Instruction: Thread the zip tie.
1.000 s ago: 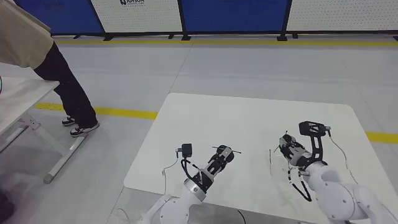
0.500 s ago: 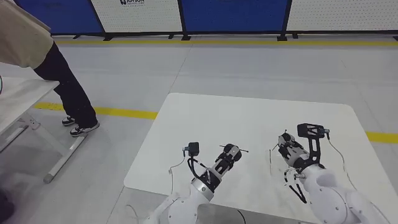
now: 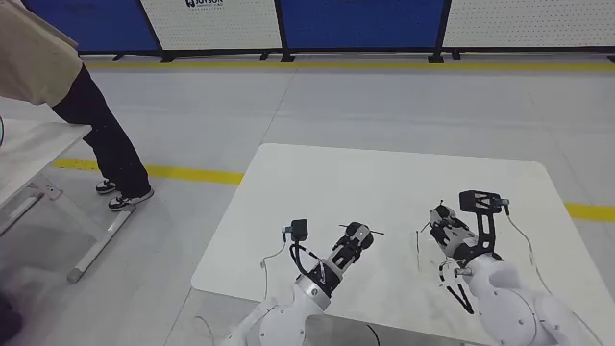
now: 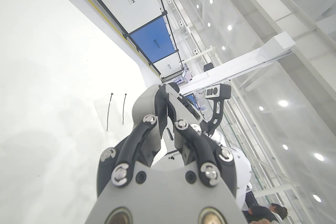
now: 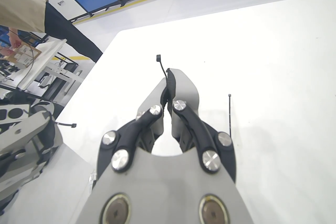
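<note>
Right gripper pinches a zip tie, left gripper a second tie; bring your tail squarely to the head.

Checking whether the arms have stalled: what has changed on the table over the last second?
The left gripper, shut on its zip tie, slid a little toward the right gripper, then held still. The right gripper barely shifted, staying shut on the other zip tie. The loose zip ties on the table lay unmoved.
</note>
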`<state>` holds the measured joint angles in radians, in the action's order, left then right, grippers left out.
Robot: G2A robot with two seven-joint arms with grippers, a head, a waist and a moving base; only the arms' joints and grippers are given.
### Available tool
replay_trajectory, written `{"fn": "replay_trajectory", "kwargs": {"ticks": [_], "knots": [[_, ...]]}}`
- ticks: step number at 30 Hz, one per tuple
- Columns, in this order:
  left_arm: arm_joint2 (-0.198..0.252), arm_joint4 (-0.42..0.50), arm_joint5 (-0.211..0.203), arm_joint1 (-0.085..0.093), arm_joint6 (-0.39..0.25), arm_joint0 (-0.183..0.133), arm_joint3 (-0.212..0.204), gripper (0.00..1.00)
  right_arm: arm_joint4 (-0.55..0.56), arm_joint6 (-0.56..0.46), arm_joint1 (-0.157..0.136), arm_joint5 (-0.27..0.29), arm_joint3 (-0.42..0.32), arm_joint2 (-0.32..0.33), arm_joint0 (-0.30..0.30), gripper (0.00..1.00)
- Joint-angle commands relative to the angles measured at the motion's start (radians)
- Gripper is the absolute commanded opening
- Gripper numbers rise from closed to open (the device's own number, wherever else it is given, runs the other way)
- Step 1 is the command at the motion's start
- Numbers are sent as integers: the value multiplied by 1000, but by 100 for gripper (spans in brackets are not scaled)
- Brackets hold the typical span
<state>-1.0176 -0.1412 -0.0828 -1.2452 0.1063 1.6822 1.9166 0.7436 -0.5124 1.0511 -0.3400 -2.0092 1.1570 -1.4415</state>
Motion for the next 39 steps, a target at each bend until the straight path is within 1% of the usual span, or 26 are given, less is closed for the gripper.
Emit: {"fn": "replay_trajectory", "kwargs": {"ticks": [1, 12, 14, 17, 18, 20, 22, 31, 32, 35, 37, 39], "knots": [[0, 0, 0, 0, 0, 0, 0, 0, 0, 0, 0, 0, 0, 0, 0, 0], [0, 0, 0, 0, 0, 0, 0, 0, -1, 6, 0, 0, 0, 1, 0, 0], [0, 0, 0, 0, 0, 0, 0, 0, -24, 75, 7, 0, 3, 11, -16, 0], [0, 0, 0, 0, 0, 0, 0, 0, -90, 159, 19, 0, -20, 21, -46, 0], [0, 0, 0, 0, 0, 0, 0, 0, -120, 178, 22, 5, -34, 20, -57, 0], [0, 0, 0, 0, 0, 0, 0, 0, -163, 206, 26, 39, -50, 16, -76, 0], [0, 0, 0, 0, 0, 0, 0, 0, -180, 214, 28, 66, -50, 12, -84, 0], [-1, 0, 1, 0, 2, -1, 0, 0, -180, 214, 28, 66, -50, 12, -84, 0], [-3, 6, 3, -1, 11, -7, -3, 0, -183, 215, 29, 68, -49, 11, -85, 0], [3, -15, 10, -6, 56, -26, -18, 0, -295, 264, 39, 107, -36, 14, -97, 0], [22, -48, 23, -11, 78, -45, -36, 0, -323, 307, 44, 136, -27, 12, -101, 0], [49, -83, 34, -17, 91, -63, -55, 0, -327, 346, 49, 146, -26, 1, -106, 0]]}}
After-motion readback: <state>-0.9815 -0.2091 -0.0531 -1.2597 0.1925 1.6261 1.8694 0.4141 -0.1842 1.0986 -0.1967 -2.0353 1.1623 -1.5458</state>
